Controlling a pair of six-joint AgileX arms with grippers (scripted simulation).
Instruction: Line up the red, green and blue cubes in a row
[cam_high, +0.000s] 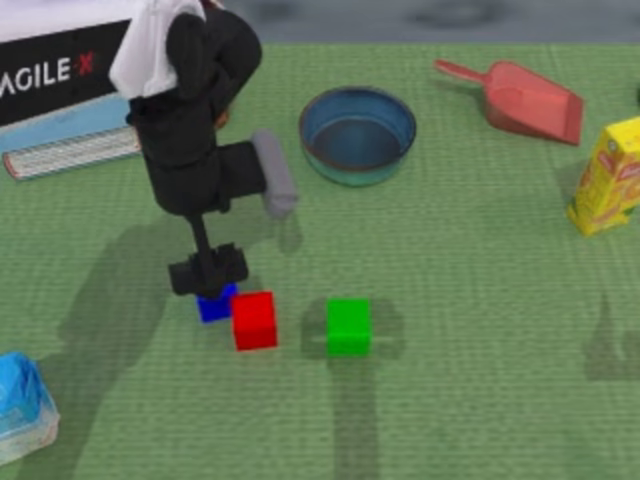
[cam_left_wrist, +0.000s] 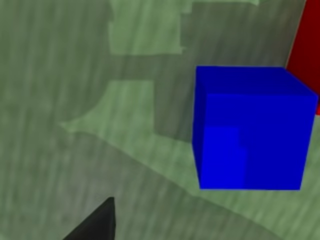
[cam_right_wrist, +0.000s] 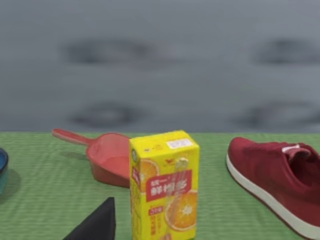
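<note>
Counter (cam_high: 480, 260), green textured cover. On it: blue cube (cam_high: 213, 306), red cube (cam_high: 254, 320), green cube (cam_high: 348, 326), blue bowl (cam_high: 357, 134), red scoop (cam_high: 520, 99), yellow juice carton (cam_high: 607, 176), red shoe (cam_right_wrist: 280, 175), blue packet (cam_high: 20, 405), ruler (cam_high: 70, 152).

Left arm: black, reaching down from the top view's upper left toward the cubes
Left gripper (cam_high: 208, 277): directly over the blue cube, hiding its upper part
Blue cube (cam_high: 214, 305): just left of the red cube and set slightly farther back
Red cube (cam_high: 255, 320): close beside the blue cube, apart from the green one
Green cube (cam_high: 348, 326): right of the red cube, roughly level with it
Blue bowl (cam_high: 358, 134): behind the cubes, centre
Red scoop (cam_high: 523, 101): upper right
Yellow juice carton (cam_high: 606, 177): right edge
Blue-and-white packet (cam_high: 22, 408): lower left corner
Table (cam_high: 480, 300): green cloth
</note>
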